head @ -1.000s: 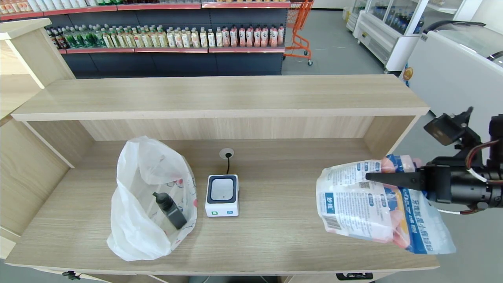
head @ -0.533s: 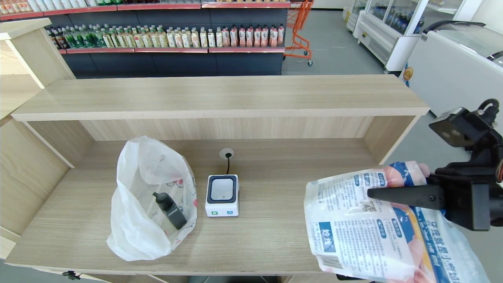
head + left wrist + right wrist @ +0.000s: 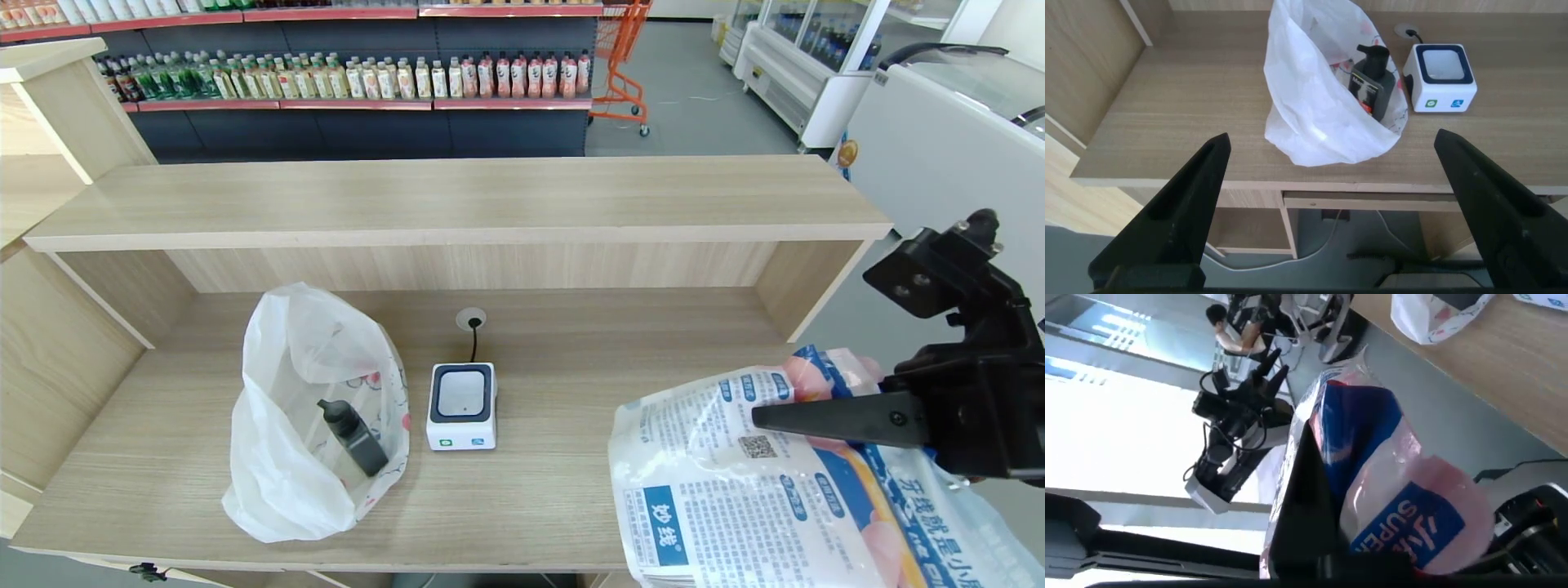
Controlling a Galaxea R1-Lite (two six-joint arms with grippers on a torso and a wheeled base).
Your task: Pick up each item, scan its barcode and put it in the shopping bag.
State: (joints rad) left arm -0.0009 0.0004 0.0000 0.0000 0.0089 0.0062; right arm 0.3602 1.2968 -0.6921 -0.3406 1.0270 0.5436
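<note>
A white plastic shopping bag (image 3: 286, 457) stands open on the left part of the wooden counter (image 3: 571, 490), its mouth slumped toward the scanner (image 3: 461, 406). Inside it a dark pump bottle (image 3: 353, 437) leans at a tilt, head up, against the bag's near wall; the left wrist view shows the same bottle (image 3: 1368, 77) with a red and white label. The scanner sits just beside the bag, window facing up, and its cable (image 3: 473, 339) runs back to a round port in the counter top.

The right gripper (image 3: 784, 418) is clamped on a large white and blue packet (image 3: 735, 506) of pink snacks. One black finger lies across the packet's printed face, and the other seems to be underneath, hidden by the film. In the right wrist view the packet (image 3: 1396, 482) bulges out beside that dark finger. The packet hangs in the air over the counter's front right corner, well apart from the scanner, and sticks out past the front edge.

The left gripper (image 3: 1331, 147) is empty with its fingers spread wide, and it is held out in front of the counter's front edge, facing the bag.

Bare counter lies between the scanner and the packet. A raised back ledge (image 3: 457, 200) and upright side panels (image 3: 65, 343) close in the work surface. The bag's base sits close to the front edge.
</note>
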